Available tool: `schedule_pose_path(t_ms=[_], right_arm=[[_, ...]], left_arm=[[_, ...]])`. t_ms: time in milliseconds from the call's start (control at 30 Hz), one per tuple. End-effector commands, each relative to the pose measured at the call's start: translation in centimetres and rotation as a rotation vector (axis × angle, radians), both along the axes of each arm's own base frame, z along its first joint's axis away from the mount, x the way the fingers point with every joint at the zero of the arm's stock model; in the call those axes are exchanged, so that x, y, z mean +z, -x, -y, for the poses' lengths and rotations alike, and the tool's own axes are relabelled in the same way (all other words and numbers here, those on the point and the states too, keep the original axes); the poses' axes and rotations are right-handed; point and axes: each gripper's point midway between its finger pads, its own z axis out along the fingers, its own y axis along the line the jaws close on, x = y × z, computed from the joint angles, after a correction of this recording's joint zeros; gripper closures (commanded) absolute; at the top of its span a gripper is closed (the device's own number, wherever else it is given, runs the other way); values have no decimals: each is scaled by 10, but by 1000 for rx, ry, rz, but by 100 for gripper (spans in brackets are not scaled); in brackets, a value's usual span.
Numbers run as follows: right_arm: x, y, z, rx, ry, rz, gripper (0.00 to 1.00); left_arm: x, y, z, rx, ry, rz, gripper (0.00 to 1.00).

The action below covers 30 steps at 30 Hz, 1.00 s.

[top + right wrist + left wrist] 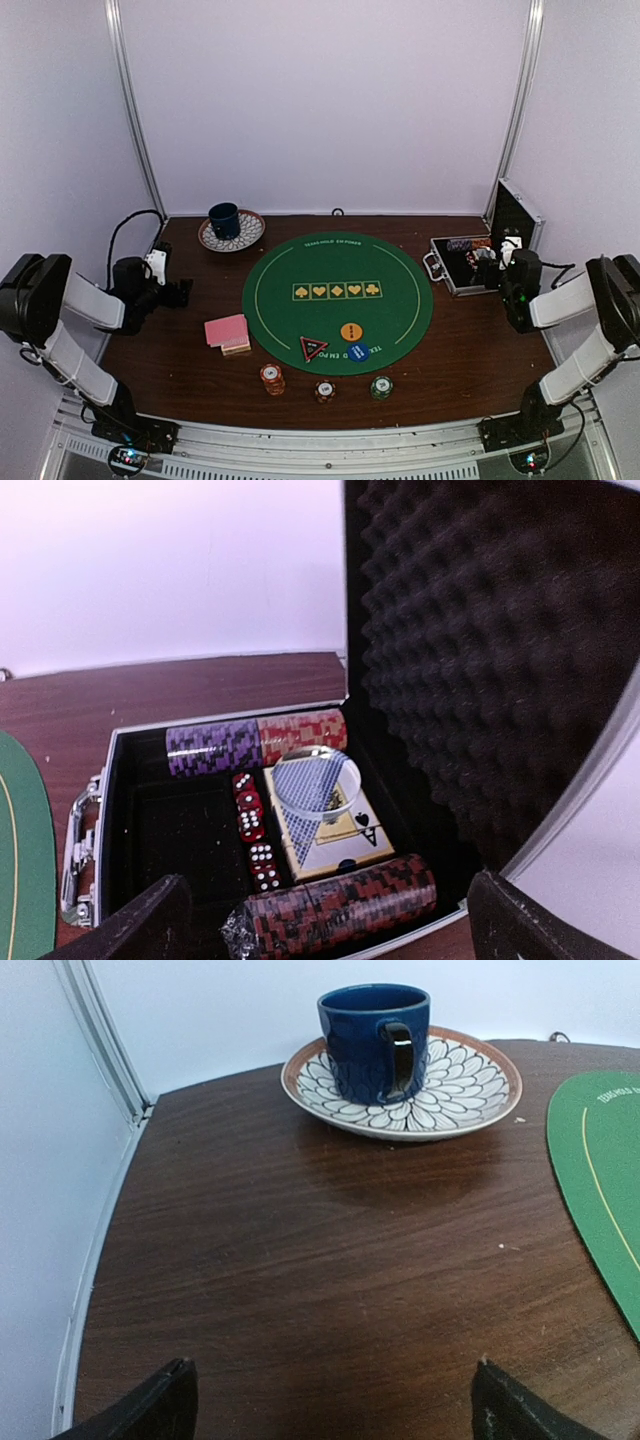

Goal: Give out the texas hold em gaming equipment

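The pink cards (227, 331) are lying nearer the left gripper (178, 292) than the right gripper (498, 265), toward the front edge from its jaws, and both grippers are hanging wide open, empty.

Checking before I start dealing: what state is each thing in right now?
metal case: open, lid raised.
blue cup: upright on its saucer.
pink-backed cards: stacked face down, off the green mat.
orange chip stack, red chip stack, green chip stack: standing on the table.
triangular marker: flat on the mat.
left gripper: jaws open, empty.
right gripper: jaws open, empty.
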Motion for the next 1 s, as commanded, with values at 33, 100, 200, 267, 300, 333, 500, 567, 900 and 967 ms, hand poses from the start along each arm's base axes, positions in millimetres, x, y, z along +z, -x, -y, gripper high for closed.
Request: schedule_pose_path(t_ms=[33,100,200,267,300,333,500,567,900,967], right_arm=[[37,10,21,-121,-14,75,0],[45,13,21,-125,-12,81,0],[60,17,25,-151,-11,67,1],[73,19,24,-145,-12,59,0],[77,21,23,-143,-24,55,1],[86,23,22,-139,-41,65,1],[122,38,23,-164,-155,124,0],[125,43,21,-163,-217,131,1],[104,47,-78,149,-352,-187,0],[103,54,-110,216,-267,-249,1]], left_arm=[[36,-13,6,-33,15,1,2],[44,-14,7,-35,15,8,2],[51,-17,3,-13,7,-56,2],[52,-17,3,-11,7,-132,2],[55,-17,-1,-7,8,-161,2],[58,-15,0,-24,14,-185,3],[88,-3,12,-102,84,-280,2],[94,5,15,-129,106,-330,2],[136,34,26,-222,113,-445,3],[139,39,29,-243,110,-463,2]])
